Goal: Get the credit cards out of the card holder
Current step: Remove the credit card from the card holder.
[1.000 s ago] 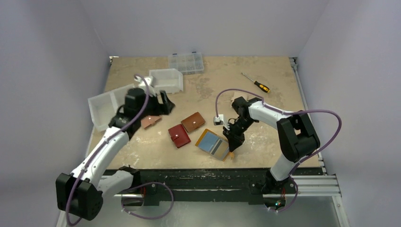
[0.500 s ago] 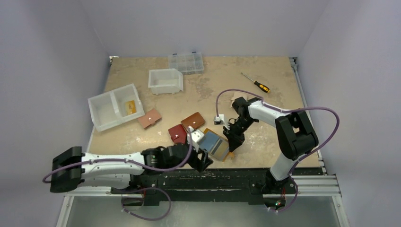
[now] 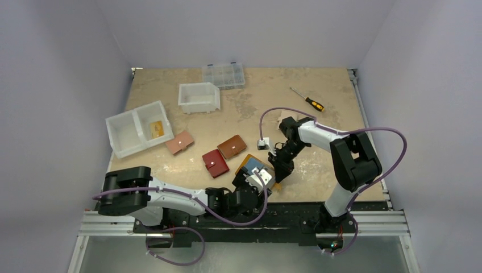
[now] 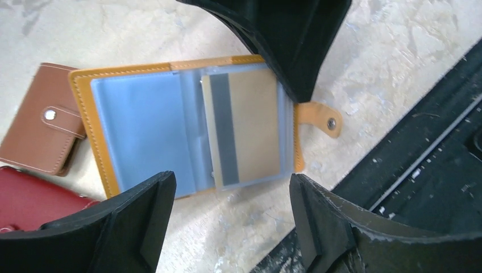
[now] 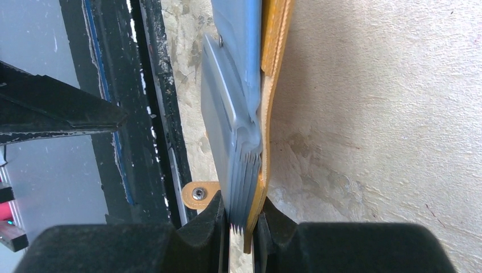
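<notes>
We start wide, with the table [image 3: 318, 114]: the action is crowded at its bottom edge in the top view, right by the black rail. The left arm lies low along that edge and the right arm reaches in from the right. They meet at the card holder [image 3: 245, 162], bottom centre of the board.

The holder lies spread open, plastic sleeves up. The brown wallet [image 4: 42, 133] and the dark red wallet [image 4: 34, 199] sit just beside it at the left of the left wrist view. Up in the divided white bin [image 3: 136, 133], upper left, we can see one yellow card [image 3: 156, 129].

The right gripper [image 5: 241, 219] is clamped on the holder's edge, pinching cover and sleeves together next to the snap tab [image 4: 321, 116]. The left gripper [image 4: 232, 187] hangs over the open holder with its jaws spread wide and nothing between them.

The target looks like the tan card with the dark stripe [image 4: 250, 128], tucked in the right-hand sleeve.

Here's the danger as we see it. If those open jaws close on sleeve and card together, the pull drags the whole holder. The right gripper bites only an edge, so the holder could twist free and skid onto the rail. Slick plastic could also let the card slip from the fingers.
</notes>
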{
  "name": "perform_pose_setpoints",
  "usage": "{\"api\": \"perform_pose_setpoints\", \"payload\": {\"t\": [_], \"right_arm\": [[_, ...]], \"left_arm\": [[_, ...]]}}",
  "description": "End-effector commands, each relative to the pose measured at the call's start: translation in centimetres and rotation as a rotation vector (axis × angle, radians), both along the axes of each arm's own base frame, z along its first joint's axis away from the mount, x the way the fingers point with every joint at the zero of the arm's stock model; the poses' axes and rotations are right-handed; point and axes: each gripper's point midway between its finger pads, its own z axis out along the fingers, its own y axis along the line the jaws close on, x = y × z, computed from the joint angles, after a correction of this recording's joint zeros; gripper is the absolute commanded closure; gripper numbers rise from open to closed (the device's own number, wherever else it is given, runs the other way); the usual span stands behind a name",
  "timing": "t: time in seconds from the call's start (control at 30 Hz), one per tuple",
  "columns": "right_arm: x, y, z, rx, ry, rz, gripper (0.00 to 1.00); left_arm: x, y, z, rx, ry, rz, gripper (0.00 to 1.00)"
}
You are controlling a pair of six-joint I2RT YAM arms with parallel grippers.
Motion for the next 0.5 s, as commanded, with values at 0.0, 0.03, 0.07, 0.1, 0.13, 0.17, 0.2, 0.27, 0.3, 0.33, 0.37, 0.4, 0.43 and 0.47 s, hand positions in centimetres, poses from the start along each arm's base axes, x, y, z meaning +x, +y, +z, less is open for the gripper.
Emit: {"api": "perform_pose_setpoints", "payload": {"t": [0.0, 0.03, 0.07, 0.1, 0.13, 0.17, 0.2, 0.27, 0.3, 0.33, 0.37, 0.4, 0.43, 0.47], "right_arm": [[0.7, -0.6, -1.6, -0.041, -0.046, 0.047, 0.8], [0.7, -0.6, -1.6, -0.043, -0.043, 0.045, 0.79], [0.7, -0.6, -1.7, -0.044, -0.04, 0.043, 0.77], [0.8, -0.6, -1.7, -0.045, -0.039, 0.041, 0.75], [0.8, -0.5, -1.8, -0.046, -0.038, 0.038, 0.73], [0.9, -0.5, -1.8, -0.048, -0.037, 0.029, 0.71], [0.9, -0.5, -1.8, -0.049, -0.039, 0.023, 0.68], [1.2, -0.4, -1.8, -0.052, -0.05, 0.007, 0.62], [1.3, -0.4, -1.8, -0.054, -0.057, 0.0, 0.6], [1.5, -0.4, -1.7, -0.052, -0.066, -0.009, 0.58], [1.6, -0.4, -1.6, -0.049, -0.071, -0.014, 0.56], [1.7, -0.4, -1.5, -0.045, -0.076, -0.019, 0.54], [1.8, -0.4, -1.4, -0.041, -0.078, -0.023, 0.53], [1.9, -0.4, -1.2, -0.039, -0.083, -0.024, 0.52]], "left_arm": [[1.7, -1.1, 2.8, -0.087, -0.116, 0.071, 0.21], [1.6, -1.3, 2.5, -0.086, -0.122, 0.052, 0.21], [1.5, -1.5, 2.4, -0.094, -0.124, 0.039, 0.21], [1.4, -1.7, 2.3, -0.1, -0.124, 0.031, 0.2], [1.3, -1.8, 2.1, -0.106, -0.122, 0.021, 0.2], [1.2, -2.0, 2.0, -0.116, -0.115, 0.008, 0.2], [1.0, -2.2, 1.9, -0.127, -0.108, -0.003, 0.2], [0.8, -2.4, 1.8, -0.149, -0.087, -0.022, 0.2], [0.8, -2.4, 1.7, -0.161, -0.071, -0.025, 0.2], [0.8, -2.4, 1.8, -0.179, -0.052, -0.03, 0.2], [0.8, -2.5, 1.8, -0.2, -0.029, -0.04, 0.2], [0.8, -2.5, 1.9, -0.223, -0.004, -0.051, 0.2], [0.6, -2.8, 2.0, -0.25, 0.026, -0.076, 0.2], [0.6, -2.8, 2.1, -0.27, 0.047, -0.09, 0.2]]}}
